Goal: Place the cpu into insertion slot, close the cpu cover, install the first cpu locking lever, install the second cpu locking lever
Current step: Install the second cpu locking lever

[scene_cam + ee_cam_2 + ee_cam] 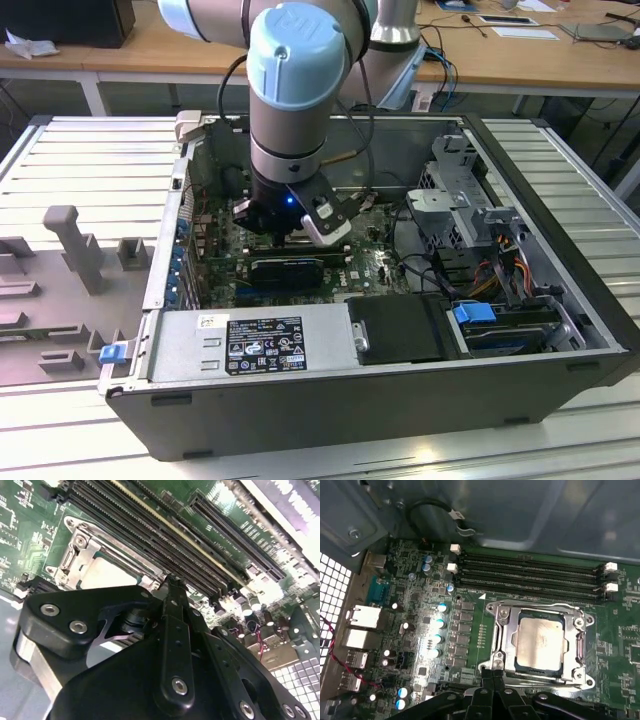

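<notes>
The cpu (540,642) lies flat in the insertion slot (588,621), its pale silver face up. The cpu cover (506,635), a silvery frame, lies down around the chip. A thin wire lever (535,605) runs along the socket edge beside the memory slots. My gripper (493,672) is shut, its black fingertips pressed together at the opposite socket edge, where a second metal bar (547,681) runs. In the second wrist view the gripper (171,582) stands just beside the cpu (107,572). In the exterior view the gripper (288,232) reaches down into the open computer case (560,330).
Long black memory slots (530,577) lie beside the socket, and capacitors (437,637) stand close to it. A black card (290,268) sits near the gripper. A drive cage and cables (470,220) fill the case at the exterior view's right. The power supply (260,345) lies along the front.
</notes>
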Controlling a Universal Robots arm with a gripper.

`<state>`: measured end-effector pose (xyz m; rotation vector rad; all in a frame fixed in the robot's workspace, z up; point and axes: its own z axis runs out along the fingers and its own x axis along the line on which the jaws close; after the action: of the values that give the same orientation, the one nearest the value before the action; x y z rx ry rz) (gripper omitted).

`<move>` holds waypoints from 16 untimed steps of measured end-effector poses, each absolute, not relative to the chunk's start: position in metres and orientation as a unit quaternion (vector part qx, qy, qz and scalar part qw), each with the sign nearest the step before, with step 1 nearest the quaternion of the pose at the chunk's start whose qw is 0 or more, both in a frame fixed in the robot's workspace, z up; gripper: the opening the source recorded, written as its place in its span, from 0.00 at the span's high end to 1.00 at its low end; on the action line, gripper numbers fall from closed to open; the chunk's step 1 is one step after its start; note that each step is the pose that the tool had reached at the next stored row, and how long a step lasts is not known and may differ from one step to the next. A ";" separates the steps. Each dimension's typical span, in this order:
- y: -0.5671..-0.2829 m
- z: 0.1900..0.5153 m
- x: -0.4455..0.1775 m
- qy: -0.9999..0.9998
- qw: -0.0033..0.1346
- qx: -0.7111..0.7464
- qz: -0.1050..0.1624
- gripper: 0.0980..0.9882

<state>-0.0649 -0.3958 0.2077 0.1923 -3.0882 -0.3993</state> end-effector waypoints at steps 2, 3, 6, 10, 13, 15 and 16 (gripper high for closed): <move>-0.396 0.205 -0.066 -0.989 0.010 0.062 -0.134 0.99; -0.396 0.204 -0.066 -0.989 0.010 0.063 -0.135 0.99; -0.397 0.203 -0.066 -0.988 0.009 0.063 -0.140 0.99; -0.403 0.203 -0.066 -0.987 0.009 0.063 -0.147 0.99; -0.404 0.203 -0.067 -0.986 0.008 0.063 -0.155 0.99; -0.405 0.202 -0.067 -0.985 0.008 0.063 -0.162 0.99; -0.406 0.201 -0.067 -0.984 0.008 0.063 -0.164 0.99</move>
<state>-0.0667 -0.4058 0.2015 0.1973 -3.0774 -0.5124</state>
